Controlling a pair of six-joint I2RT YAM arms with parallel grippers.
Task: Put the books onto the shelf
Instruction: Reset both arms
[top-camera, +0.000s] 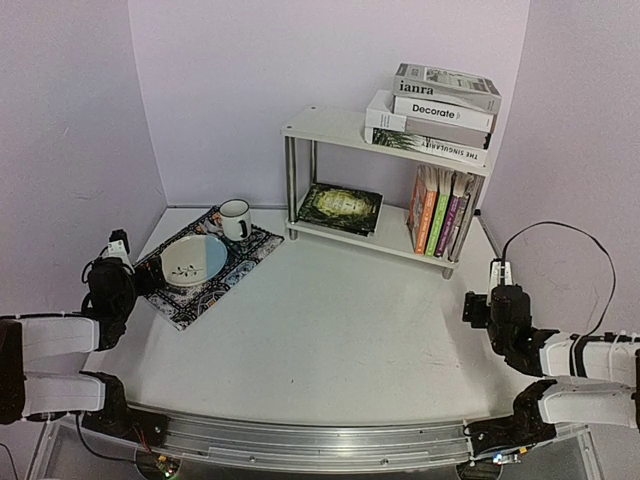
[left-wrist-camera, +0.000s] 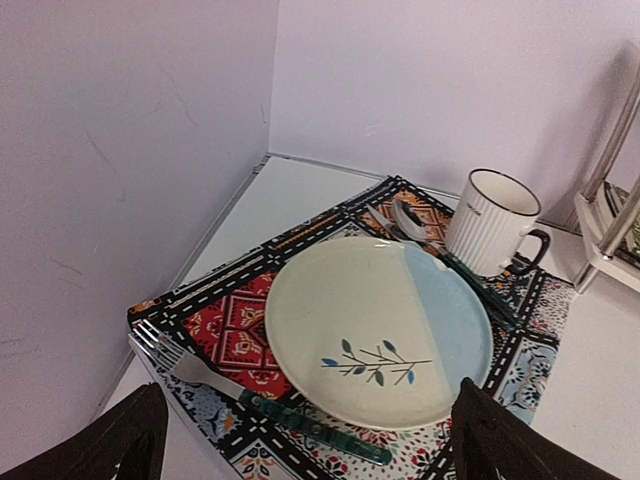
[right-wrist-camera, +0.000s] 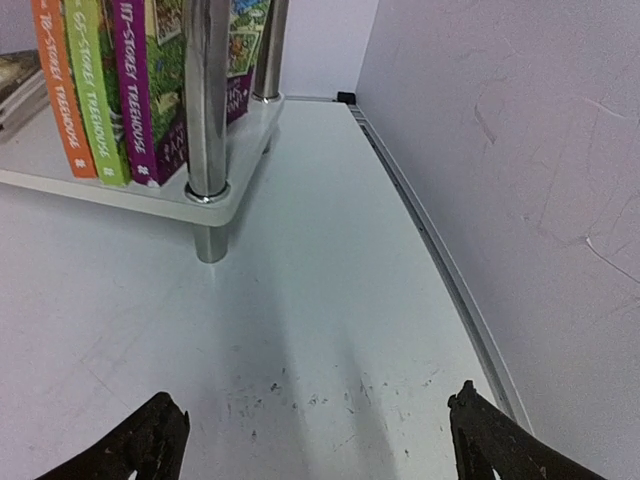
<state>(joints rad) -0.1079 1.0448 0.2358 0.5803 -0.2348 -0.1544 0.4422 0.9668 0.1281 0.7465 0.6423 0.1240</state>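
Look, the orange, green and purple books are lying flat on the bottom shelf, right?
Not quite. The orange, green and purple books are on the bottom shelf, but they stand upright, not flat. The top external view shows it.

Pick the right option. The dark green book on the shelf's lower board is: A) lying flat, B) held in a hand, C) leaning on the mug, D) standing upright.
A: the dark green book lies flat on the lower board of the shelf, left of the upright paperbacks.
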